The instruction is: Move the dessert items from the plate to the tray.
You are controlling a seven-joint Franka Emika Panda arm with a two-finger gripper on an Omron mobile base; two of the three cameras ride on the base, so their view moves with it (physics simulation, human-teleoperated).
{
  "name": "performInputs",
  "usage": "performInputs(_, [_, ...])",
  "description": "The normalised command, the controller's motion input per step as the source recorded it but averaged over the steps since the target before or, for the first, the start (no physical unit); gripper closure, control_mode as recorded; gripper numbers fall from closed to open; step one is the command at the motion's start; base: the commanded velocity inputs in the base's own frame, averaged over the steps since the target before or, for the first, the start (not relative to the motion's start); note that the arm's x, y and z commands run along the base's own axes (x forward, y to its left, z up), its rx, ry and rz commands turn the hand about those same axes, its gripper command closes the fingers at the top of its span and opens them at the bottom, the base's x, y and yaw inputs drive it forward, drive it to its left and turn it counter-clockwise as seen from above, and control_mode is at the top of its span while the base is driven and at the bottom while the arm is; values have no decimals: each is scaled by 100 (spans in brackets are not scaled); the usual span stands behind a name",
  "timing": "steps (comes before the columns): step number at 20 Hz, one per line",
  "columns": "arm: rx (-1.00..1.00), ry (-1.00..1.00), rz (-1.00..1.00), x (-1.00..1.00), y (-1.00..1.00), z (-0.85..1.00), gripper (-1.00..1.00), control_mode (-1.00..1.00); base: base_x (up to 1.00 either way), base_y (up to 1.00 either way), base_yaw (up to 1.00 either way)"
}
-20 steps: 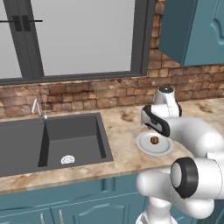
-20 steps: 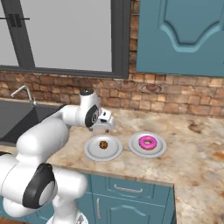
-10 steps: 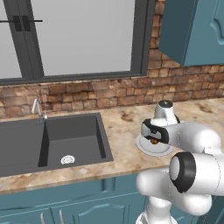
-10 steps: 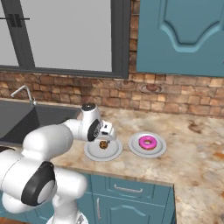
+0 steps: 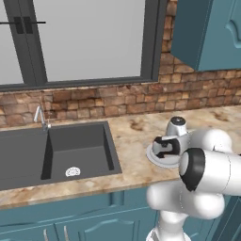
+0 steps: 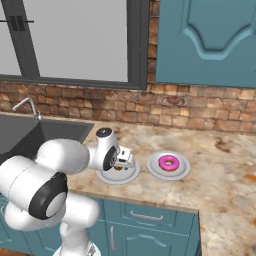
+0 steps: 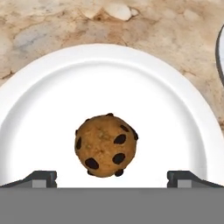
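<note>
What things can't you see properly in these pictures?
- The cookie on its white plate is clear in the hand view; in the right base view the robot's hand covers most of it.
- The gripper: the bottom edge of the hand view cuts off all but its tips.
- The pink doughnut: its plate hides its underside.
- The sink: the left base view's left edge cuts it off.

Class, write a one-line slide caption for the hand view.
Open pincer poised over a chocolate-chip cookie on a white plate.
</note>
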Motion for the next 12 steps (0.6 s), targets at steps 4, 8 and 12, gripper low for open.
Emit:
performInputs(4, [0, 0, 0, 23, 0, -9, -100, -100, 0, 0, 0])
performInputs(8, [0, 0, 0, 20, -6, 0, -100, -100, 0, 0, 0])
performInputs(12, [0, 0, 0, 0, -2, -8, -100, -100, 0, 0, 0])
